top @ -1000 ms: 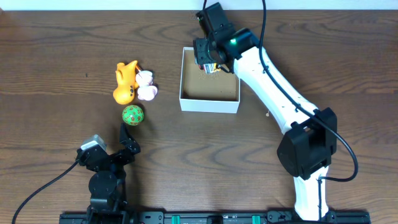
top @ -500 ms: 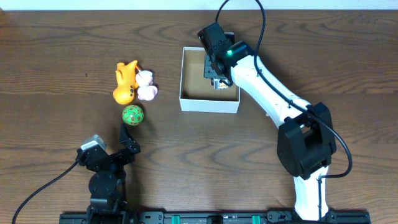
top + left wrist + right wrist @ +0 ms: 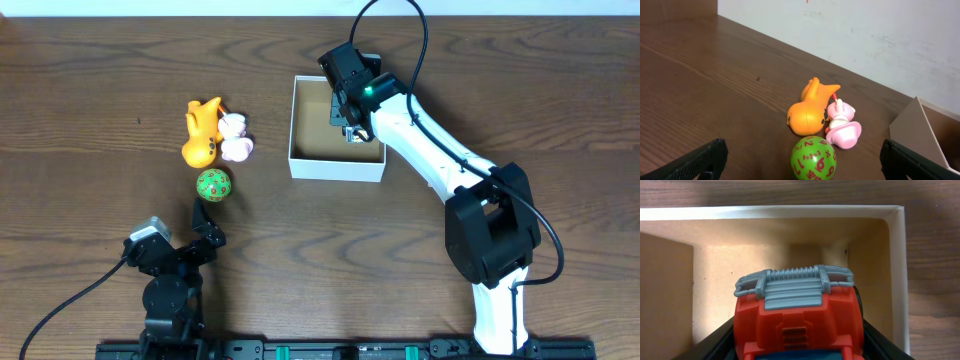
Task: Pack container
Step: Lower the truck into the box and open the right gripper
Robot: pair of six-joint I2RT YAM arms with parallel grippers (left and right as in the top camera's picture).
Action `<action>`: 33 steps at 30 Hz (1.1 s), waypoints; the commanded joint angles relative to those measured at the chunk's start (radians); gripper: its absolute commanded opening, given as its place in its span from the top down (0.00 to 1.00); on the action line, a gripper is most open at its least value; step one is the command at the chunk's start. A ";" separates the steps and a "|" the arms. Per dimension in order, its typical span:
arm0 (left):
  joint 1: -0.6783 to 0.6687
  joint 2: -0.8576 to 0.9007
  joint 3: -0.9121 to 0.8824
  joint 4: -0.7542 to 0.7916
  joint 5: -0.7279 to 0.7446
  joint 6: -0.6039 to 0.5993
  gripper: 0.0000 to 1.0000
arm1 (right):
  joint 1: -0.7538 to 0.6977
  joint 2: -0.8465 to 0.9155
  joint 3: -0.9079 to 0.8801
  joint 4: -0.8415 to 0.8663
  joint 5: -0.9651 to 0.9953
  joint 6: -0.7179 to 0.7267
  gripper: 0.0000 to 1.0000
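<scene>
The container (image 3: 336,166) is a square white-walled box with a brown inside, at the table's middle back; it also shows in the right wrist view (image 3: 897,270) and at the left wrist view's right edge (image 3: 912,125). My right gripper (image 3: 352,128) is over the container's right part, shut on a red toy truck (image 3: 797,315) with a grey grille, held above the box floor. An orange duck (image 3: 202,132), a pink toy (image 3: 237,140) and a green number ball (image 3: 213,184) lie left of the container. My left gripper (image 3: 800,167) is open, just short of the ball (image 3: 813,157).
The wood table (image 3: 100,100) stretches left of the toys. A white wall (image 3: 865,30) stands behind the table's far edge. The right arm (image 3: 440,150) reaches across the table's right side.
My right gripper has moved with the toy truck from the container's back edge to over its inside and lower. The left arm and loose toys have not moved.
</scene>
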 commanded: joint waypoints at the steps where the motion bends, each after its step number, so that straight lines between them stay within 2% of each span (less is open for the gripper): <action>1: 0.004 0.000 -0.028 -0.010 -0.002 0.020 0.02 | -0.014 0.019 -0.007 0.003 0.044 0.007 0.73; 12: 0.005 0.000 -0.028 -0.010 -0.003 0.020 0.02 | -0.029 0.026 -0.007 0.015 0.043 0.007 0.66; 14: 0.004 0.000 -0.028 -0.010 -0.003 0.020 0.02 | -0.029 0.026 -0.007 0.018 0.043 0.006 0.61; 18: 0.005 0.000 -0.028 -0.010 -0.002 0.020 0.02 | -0.030 0.026 -0.007 0.030 0.043 0.006 0.44; 19: 0.004 0.000 -0.028 -0.010 -0.003 0.020 0.02 | -0.030 0.026 -0.007 0.034 0.043 0.006 0.42; 33: 0.004 0.000 -0.028 -0.010 -0.003 0.020 0.02 | -0.030 0.026 -0.007 0.070 0.035 0.006 0.32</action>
